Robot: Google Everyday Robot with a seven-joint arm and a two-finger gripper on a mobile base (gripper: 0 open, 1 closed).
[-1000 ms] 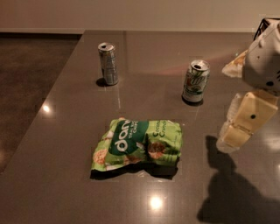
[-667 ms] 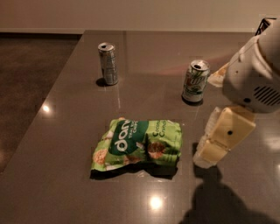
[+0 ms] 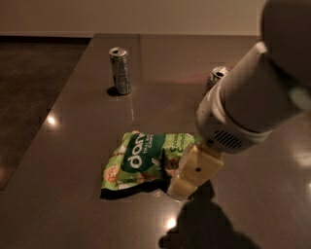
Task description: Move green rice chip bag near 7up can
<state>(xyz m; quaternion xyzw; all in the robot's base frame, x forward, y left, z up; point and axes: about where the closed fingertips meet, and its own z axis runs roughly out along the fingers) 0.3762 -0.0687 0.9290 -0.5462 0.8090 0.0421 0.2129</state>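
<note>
Camera view: the bag [image 3: 143, 158] lies flat at frame centre on the table [image 3: 73, 146]. The gripper [image 3: 182, 185] sits low at the bag's right edge, probably to take it from that side; released or clenched, I cannot tell. The 7up can [image 3: 217, 77] stands upper right, partly behind the arm [image 3: 252, 97] and well apart from the bag. A slim can [image 3: 120, 70] stands upper left.

One view: high, tilted down over table [image 3: 73, 146] toward wall [image 3: 146, 14]; arm [image 3: 252, 97] close in foreground; gripper [image 3: 182, 185] beside bag [image 3: 141, 160].
</note>
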